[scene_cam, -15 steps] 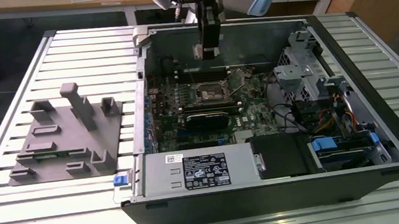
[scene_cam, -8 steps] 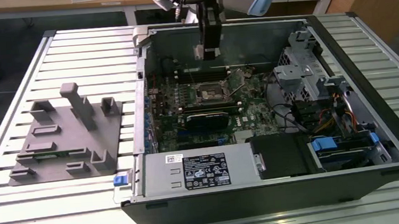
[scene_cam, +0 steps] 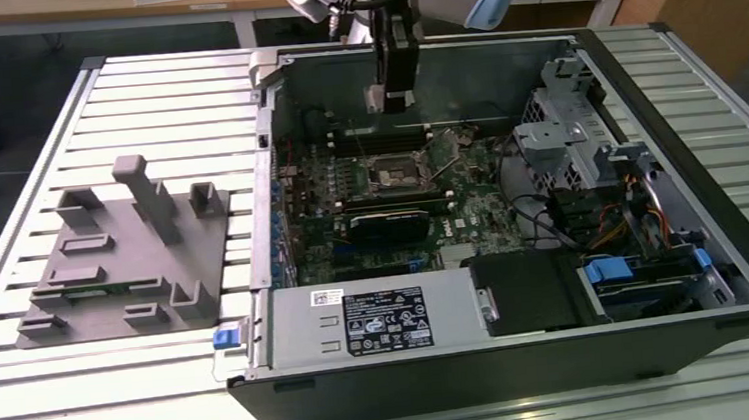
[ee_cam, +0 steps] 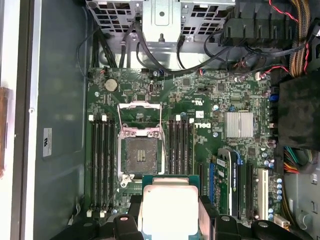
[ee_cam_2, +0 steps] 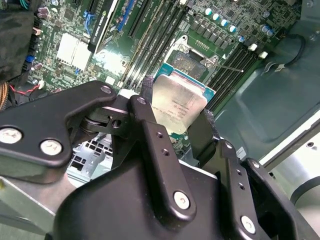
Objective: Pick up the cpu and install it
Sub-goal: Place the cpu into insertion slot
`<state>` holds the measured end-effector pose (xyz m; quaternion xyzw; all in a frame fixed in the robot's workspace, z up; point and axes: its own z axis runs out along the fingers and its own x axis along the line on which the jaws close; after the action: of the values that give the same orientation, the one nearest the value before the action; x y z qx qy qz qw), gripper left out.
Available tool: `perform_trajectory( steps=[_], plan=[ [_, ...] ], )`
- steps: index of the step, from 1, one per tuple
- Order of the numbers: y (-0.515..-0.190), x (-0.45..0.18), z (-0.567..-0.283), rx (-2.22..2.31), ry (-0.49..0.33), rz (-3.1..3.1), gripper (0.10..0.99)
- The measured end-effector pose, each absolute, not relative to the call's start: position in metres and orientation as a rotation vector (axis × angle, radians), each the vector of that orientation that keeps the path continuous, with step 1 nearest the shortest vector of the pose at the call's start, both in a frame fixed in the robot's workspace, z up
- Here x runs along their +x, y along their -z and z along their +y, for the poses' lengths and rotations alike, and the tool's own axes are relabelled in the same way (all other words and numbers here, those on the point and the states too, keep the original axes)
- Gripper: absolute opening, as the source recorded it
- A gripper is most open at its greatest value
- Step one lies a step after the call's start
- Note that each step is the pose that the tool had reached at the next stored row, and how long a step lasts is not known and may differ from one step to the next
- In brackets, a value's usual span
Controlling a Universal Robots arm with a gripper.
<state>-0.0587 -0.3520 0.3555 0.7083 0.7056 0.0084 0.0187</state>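
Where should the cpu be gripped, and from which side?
By two opposite thin edges, coming down from above, as the gripper holds the cpu now. It is thin and flat, so an edge pinch leaves its underside free toward the open socket.

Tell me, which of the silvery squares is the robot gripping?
The smooth-faced cpu, clamped in the gripper; the ribbed heatsink sits on the motherboard.

Open air surrounds the end effector [scene_cam: 390, 96] clamping the cpu [ee_cam: 170, 210] at upper centre of the exterior view. Lower in frame, the socket [scene_cam: 390, 176] lies uncovered; the drive cage [scene_cam: 569, 129] and cables [scene_cam: 643, 217] crowd the exterior view's right.
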Motion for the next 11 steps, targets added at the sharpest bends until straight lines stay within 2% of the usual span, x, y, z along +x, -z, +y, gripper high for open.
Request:
perform_trajectory(
  steps=[11],
  plan=[
    [-0.3537, -0.0575, -0.352, 2.154, -0.029, 2.234, 0.533]
  ],
)
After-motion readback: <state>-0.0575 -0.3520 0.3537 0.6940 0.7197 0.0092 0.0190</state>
